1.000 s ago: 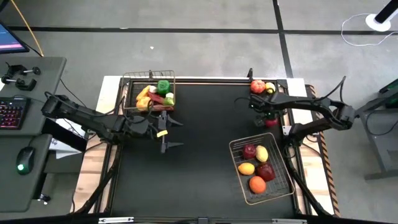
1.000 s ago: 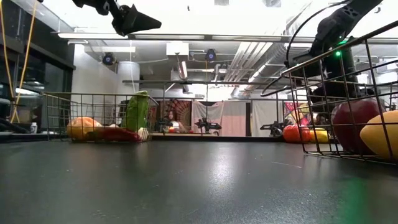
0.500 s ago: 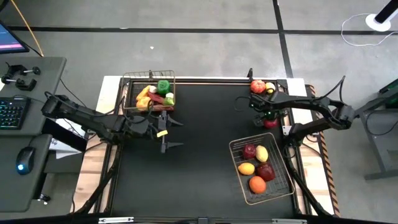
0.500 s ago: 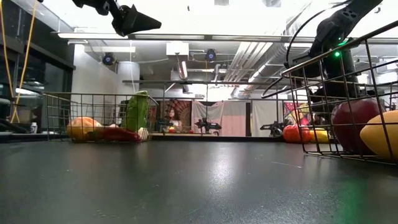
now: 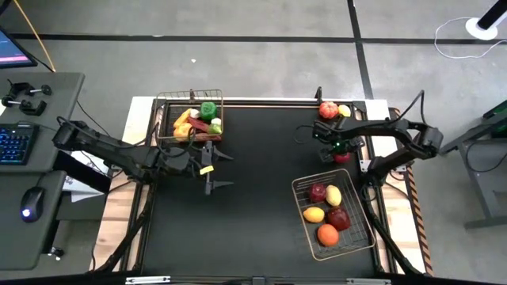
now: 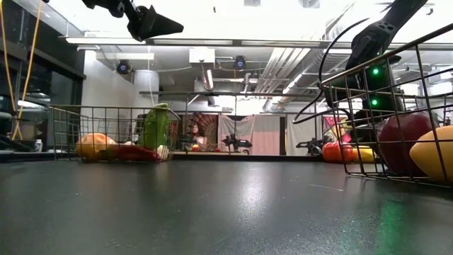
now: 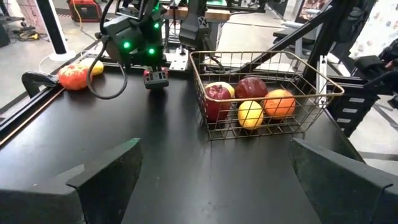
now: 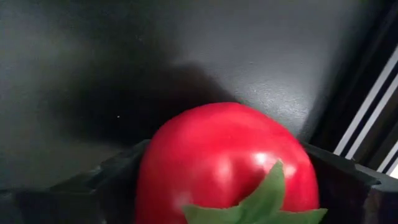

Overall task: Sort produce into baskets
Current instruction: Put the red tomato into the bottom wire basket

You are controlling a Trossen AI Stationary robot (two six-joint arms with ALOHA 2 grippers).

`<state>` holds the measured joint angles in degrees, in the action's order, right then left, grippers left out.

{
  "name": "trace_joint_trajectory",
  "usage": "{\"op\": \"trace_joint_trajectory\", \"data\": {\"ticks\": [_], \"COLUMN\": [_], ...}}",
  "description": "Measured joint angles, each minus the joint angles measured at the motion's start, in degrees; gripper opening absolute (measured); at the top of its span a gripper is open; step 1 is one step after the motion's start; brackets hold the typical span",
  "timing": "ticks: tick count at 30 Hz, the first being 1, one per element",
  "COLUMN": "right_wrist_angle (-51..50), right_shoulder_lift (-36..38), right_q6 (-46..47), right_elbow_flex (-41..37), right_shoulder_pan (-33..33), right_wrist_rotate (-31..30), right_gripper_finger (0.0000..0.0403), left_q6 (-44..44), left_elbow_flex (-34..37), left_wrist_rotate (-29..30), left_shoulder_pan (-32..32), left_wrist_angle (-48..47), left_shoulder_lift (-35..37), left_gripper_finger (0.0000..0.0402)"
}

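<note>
The right claw [image 5: 341,155] pinches one glossy red tomato [image 8: 224,168] near the table's [image 5: 253,198] right edge. Five rounded fruits fill the golden wire basket [image 5: 358,241]; the left claw [image 5: 218,168] hangs spread beside the coppery basket [image 5: 162,119].

No legible text, label, brand, number or sign is appearing in any of the four views.
</note>
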<state>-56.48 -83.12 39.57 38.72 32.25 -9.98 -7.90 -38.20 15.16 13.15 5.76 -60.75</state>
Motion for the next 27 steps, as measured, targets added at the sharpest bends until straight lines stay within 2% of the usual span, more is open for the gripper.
{"op": "trace_joint_trajectory", "data": {"ticks": [5, 10, 13, 18, 23, 27], "right_wrist_angle": [-0.1, -2.6, -9.5, -15.9, -15.4, -12.9], "right_shoulder_lift": [0.3, 0.2, 0.7, 4.5, 9.8, 12.5], "right_q6": [-0.2, -1.0, -0.8, 2.4, 6.5, 10.2], "right_elbow_flex": [0.0, 0.9, 3.7, 10.9, 17.4, 19.6], "right_shoulder_pan": [-0.3, -2.4, -5.0, -11.3, -19.7, -26.7], "right_wrist_rotate": [-0.4, -1.5, -4.4, -7.0, -8.8, -10.2], "right_gripper_finger": [0.0307, 0.0306, 0.0306, 0.0306, 0.0306, 0.0306], "left_q6": [0.0, 0.0, 0.5, 1.0, 0.9, 0.6], "left_elbow_flex": [0.0, 0.0, 0.0, 0.0, 0.0, 0.0], "left_wrist_rotate": [0.0, 0.0, 0.0, 0.5, 0.6, 0.6], "left_shoulder_pan": [0.0, 0.0, 0.0, 0.0, 0.0, 0.0], "left_wrist_angle": [0.0, 0.0, 0.0, 0.1, 0.0, -1.3], "left_shoulder_lift": [0.0, 0.0, 0.0, 0.0, 0.0, 0.0], "left_gripper_finger": [0.0392, 0.0392, 0.0392, 0.0392, 0.0392, 0.0392]}}
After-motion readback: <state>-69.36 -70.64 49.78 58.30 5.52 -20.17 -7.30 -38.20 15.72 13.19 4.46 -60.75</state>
